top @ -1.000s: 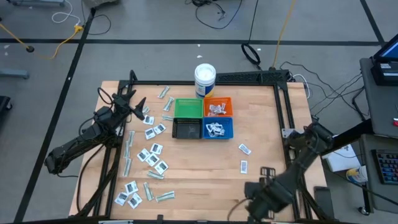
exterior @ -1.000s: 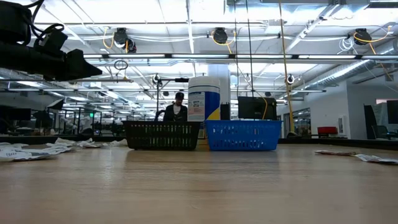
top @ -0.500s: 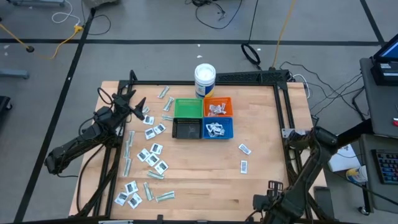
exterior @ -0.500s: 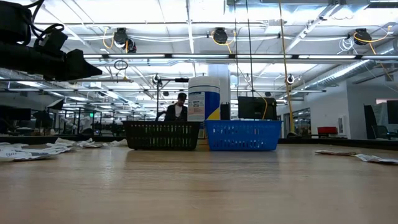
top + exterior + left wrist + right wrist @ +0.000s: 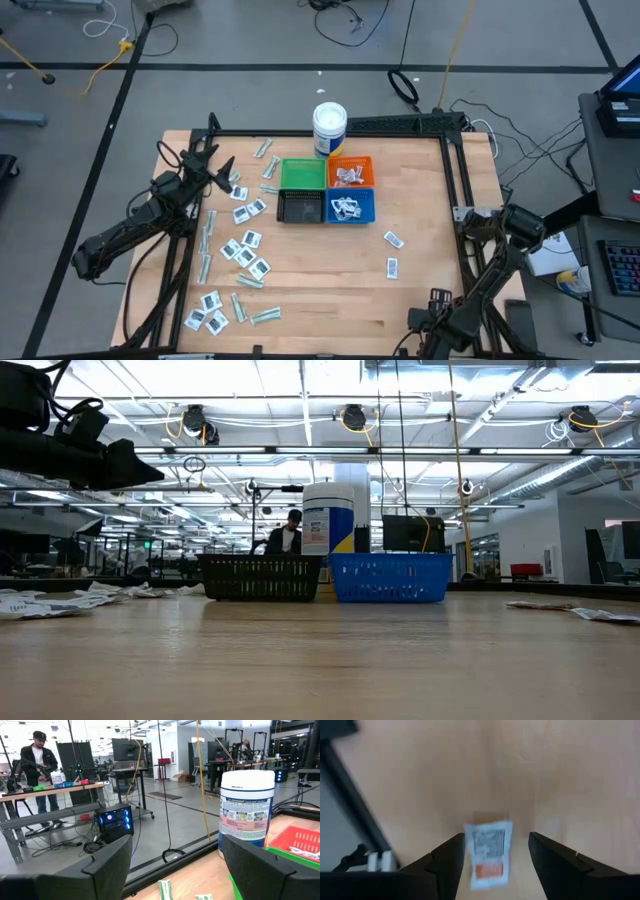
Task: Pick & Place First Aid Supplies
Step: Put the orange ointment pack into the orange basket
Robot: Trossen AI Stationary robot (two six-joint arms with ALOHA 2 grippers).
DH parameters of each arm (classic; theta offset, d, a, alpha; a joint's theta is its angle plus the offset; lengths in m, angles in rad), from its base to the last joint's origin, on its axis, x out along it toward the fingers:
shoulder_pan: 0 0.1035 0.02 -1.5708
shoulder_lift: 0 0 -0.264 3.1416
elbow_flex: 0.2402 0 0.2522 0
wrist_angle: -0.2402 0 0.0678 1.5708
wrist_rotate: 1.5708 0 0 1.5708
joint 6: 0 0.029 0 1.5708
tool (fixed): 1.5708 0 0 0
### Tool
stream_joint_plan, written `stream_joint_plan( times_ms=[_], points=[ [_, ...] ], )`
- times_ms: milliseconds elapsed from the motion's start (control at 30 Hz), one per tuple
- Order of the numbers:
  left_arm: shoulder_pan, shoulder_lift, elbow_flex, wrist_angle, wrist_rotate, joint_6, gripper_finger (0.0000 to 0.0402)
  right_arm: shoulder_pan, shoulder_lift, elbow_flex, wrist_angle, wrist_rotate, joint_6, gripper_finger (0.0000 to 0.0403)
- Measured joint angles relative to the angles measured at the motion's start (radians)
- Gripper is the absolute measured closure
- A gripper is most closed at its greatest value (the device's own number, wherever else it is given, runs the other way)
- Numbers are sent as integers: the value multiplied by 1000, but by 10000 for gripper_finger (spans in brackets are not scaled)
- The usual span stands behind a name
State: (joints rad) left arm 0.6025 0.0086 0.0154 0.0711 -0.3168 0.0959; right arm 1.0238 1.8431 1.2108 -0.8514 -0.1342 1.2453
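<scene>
The first aid supplies are small white sachets and pale-green strips, several of them scattered over the table's left half [image 5: 245, 250]. Two more sachets [image 5: 393, 240] [image 5: 392, 266] lie to the right. My right gripper [image 5: 428, 322] hangs near the table's near edge, pointing down and open. In the right wrist view its fingers [image 5: 496, 840] stand apart above a white sachet with red print [image 5: 488, 854], which lies flat on the wood. My left gripper [image 5: 222, 175] waits open and level above the far left packets, touching nothing [image 5: 175, 865].
Green [image 5: 303, 173], orange [image 5: 350, 172], black [image 5: 300, 207] and blue [image 5: 350, 208] bins stand together at the table's far middle, the orange and blue ones holding sachets. A white tub [image 5: 329, 128] stands behind them. A black frame rail [image 5: 455, 180] runs along the right edge.
My right gripper has come down toward the table and shifted a little toward the near right corner. The left arm and all packets have kept still.
</scene>
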Motion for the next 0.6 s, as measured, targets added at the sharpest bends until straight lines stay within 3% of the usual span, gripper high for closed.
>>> stream_joint_plan(
  times_ms=[167,300,600],
  points=[
    [0,0,0,0,0,0,94,-2,-5,-52,40,4,3,193],
    [0,0,0,0,0,0,94,-2,-5,-73,65,5,3,219],
    [0,0,0,0,0,0,94,-21,-10,-104,146,-6,28,386]
  ],
)
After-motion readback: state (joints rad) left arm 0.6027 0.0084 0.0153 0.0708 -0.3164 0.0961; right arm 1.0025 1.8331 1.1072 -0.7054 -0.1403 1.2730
